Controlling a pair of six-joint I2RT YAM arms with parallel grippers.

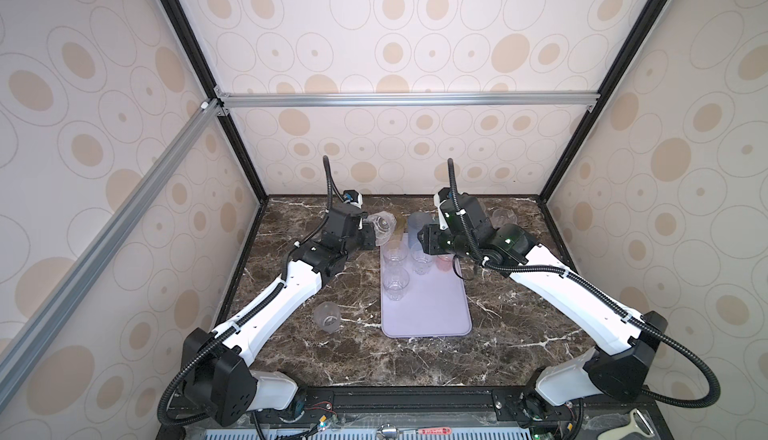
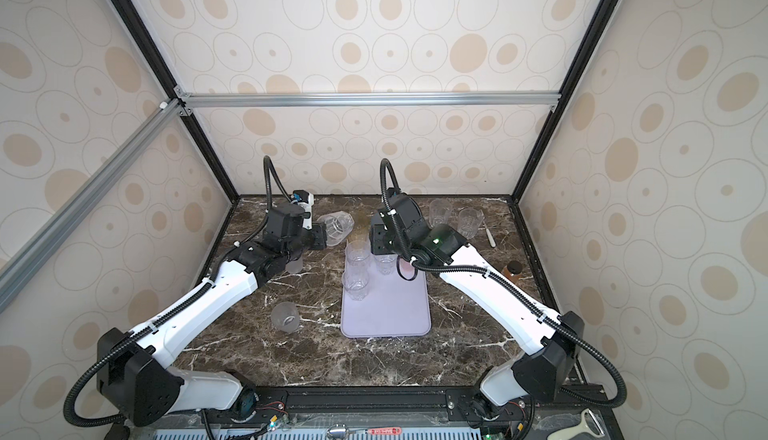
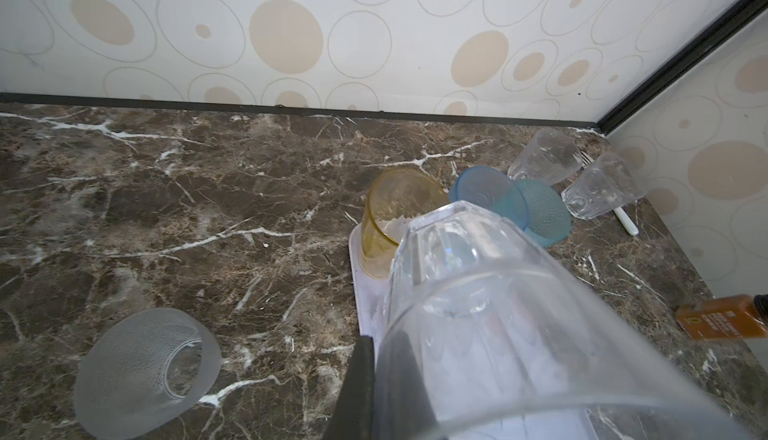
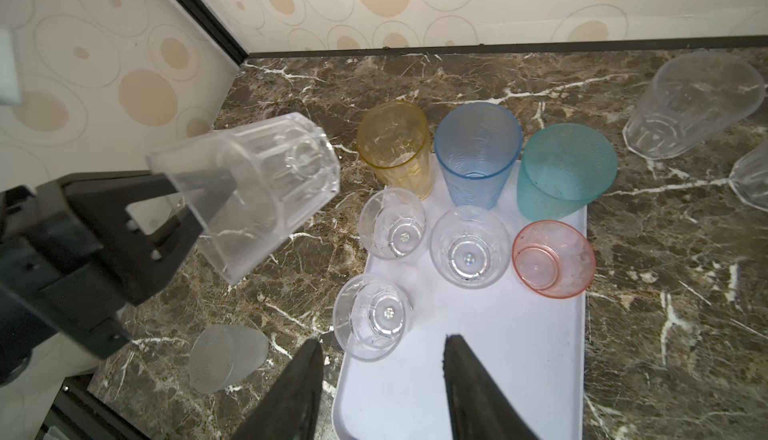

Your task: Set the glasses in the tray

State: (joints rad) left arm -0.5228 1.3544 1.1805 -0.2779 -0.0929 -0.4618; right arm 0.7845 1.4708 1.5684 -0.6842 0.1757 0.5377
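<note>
Table (image 1: 316, 359) glossy marble-look, tray (image 1: 428, 313) matt smooth plastic, frosted glass (image 3: 145, 371) pebbly, clear glass (image 4: 266, 192) shiny w/ facets.

Marble tabletop (image 1: 332, 359): lavender tray (image 1: 432, 313) centre, frosted glass (image 1: 327, 316) to its left; two clear glasses (image 2: 439, 211), fork (image 2: 488, 232), amber bottle (image 2: 513, 272) right.

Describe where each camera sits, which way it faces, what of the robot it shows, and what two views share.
Top views: overhead at the front, looking down toward the back wall; left arm and right arm flank the tray.
Left wrist: on the left arm, looking past the held clear glass to the back right corner; the left gripper shows.
Right wrist: on the right arm, looking down at the tray; the open right gripper and left gripper show.
Shared by both wrist views: held clear glass, amber glass.
</note>
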